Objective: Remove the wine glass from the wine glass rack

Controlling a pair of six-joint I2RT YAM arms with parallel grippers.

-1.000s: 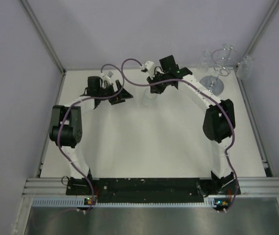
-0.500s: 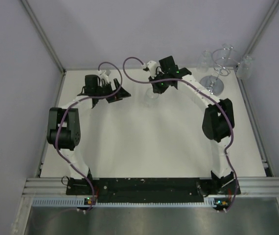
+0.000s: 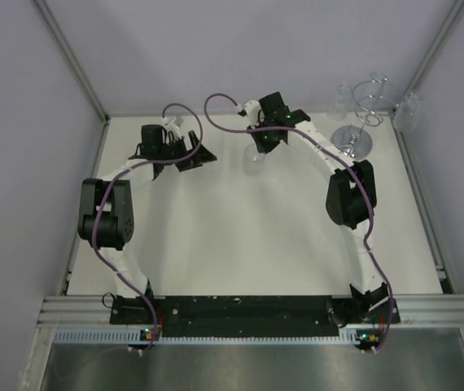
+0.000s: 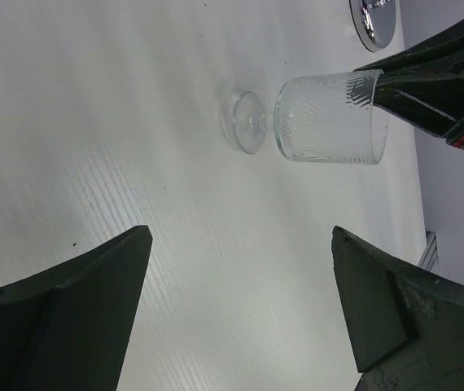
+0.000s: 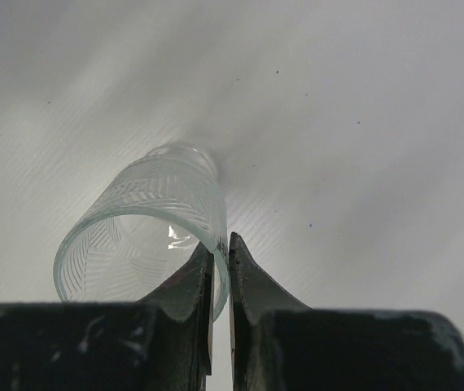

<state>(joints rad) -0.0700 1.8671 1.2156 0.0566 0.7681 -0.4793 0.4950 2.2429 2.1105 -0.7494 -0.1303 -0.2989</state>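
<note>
Clear ribbed wine glass (image 3: 252,160) off the silver wire wine glass rack (image 3: 364,110) with its round shiny base, well to the rack's left. Long axis upright, mouth up, foot at or just above the white table (image 3: 240,244); contact not discernible. Black right gripper (image 5: 220,244) directly above, jaws narrow, pinching the rim wall, one finger inside, one outside. Black left gripper (image 4: 236,301) farther from the rack, beside the glass, jaws wide, empty. Next, probably: release, then straight up along that axis.
</note>
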